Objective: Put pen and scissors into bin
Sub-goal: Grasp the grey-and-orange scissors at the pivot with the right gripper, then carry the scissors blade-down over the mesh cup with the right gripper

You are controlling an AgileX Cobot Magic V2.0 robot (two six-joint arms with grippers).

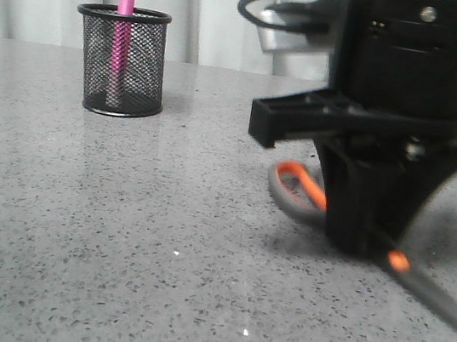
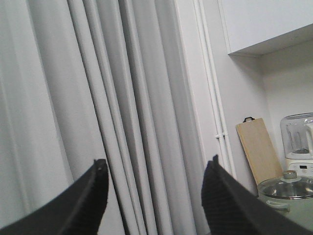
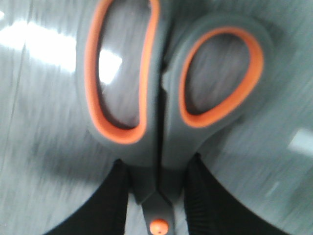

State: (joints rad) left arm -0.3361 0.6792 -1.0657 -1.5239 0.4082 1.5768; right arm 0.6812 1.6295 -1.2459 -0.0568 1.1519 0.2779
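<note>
The right gripper (image 3: 156, 196) had its fingers closed against the neck of the scissors (image 3: 166, 93) lifting off the table (image 1: 114, 248); the left gripper (image 2: 154, 196) gaped empty (aimed at curtains). One pen (image 1: 121, 35) already stood in the single bin (image 1: 124, 61); one pair of scissors remained.

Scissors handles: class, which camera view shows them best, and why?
The right wrist view: the scissors fill it, both orange-lined loops visible. The front view shows one loop and the pivot behind the right gripper; the left wrist view shows none.

Right claw (image 1: 364, 243) hides most of the blurred scissors (image 1: 295, 185).
</note>
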